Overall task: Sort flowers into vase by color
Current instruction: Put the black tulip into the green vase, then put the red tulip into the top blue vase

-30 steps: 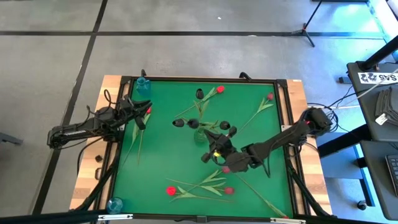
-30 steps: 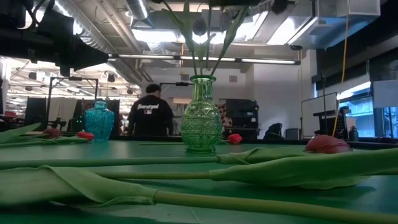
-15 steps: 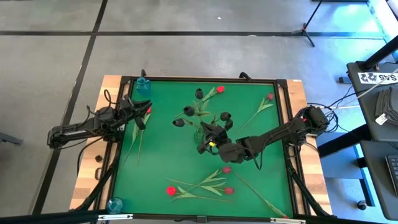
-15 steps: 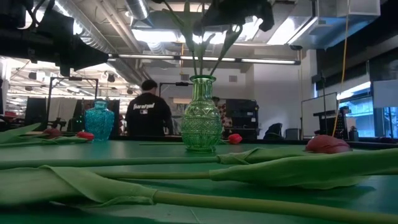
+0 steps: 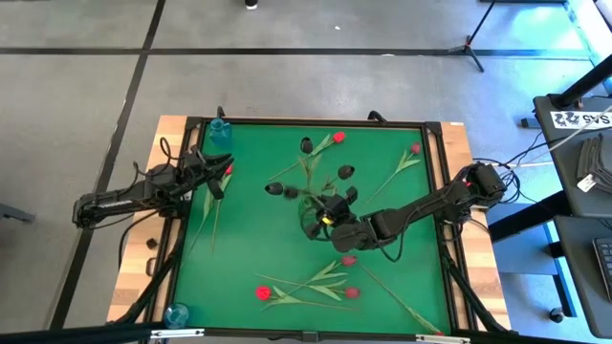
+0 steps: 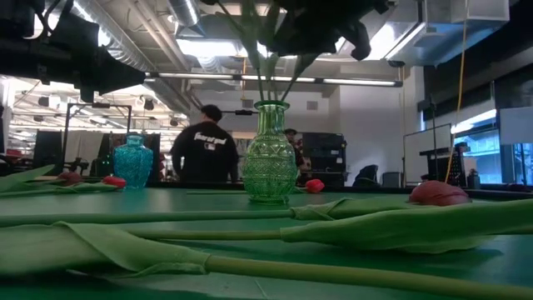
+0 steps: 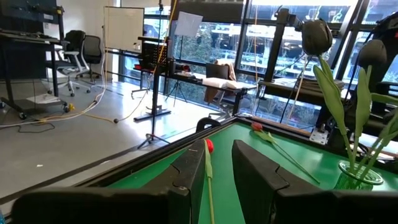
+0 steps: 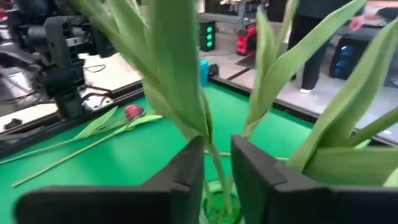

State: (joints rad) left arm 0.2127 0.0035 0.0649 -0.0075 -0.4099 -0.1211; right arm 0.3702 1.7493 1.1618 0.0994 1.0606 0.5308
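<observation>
A green glass vase (image 6: 269, 162) stands mid-table with several dark tulips (image 5: 346, 173) in it. My right gripper (image 5: 323, 216) hangs just over the vase mouth (image 8: 217, 208), opening around a green stem. My left gripper (image 5: 220, 182) waits by the table's left edge, its fingers part open and empty, well above a red tulip (image 7: 209, 145) that lies on the green mat. Other red tulips lie at the far side (image 5: 338, 138) and the near side (image 5: 263, 292). One dark tulip (image 5: 306, 145) stands in the vase, leaning to the far side. My right gripper has a thin green stem (image 8: 216, 163) loosely between its two fingers (image 8: 186, 168), above the vase mouth, coming from the table's right side and slanting down. The stem runs down into the vase and stands roughly upright among the other stems. Which head belongs to it does not show. My left gripper has nothing between its two fingers (image 7: 186, 180); the red tulip lies on the mat, below and beyond the fingertips. The head points away from the gripper. The stem and leaves trail back over the mat (image 5: 210, 225).
A blue vase (image 5: 219, 132) stands in the far left corner, and another blue vase (image 5: 177, 312) stands near the near left corner. Long stems and leaves (image 6: 250, 250) lie across the near part of the mat. A person (image 6: 206, 150) walks in the room behind.
My right gripper has moved from the near right of the green vase toward the far left and now stands over its mouth, carrying the stem with it. The dark heads around the vase have swung about. The person behind has walked to the right.
</observation>
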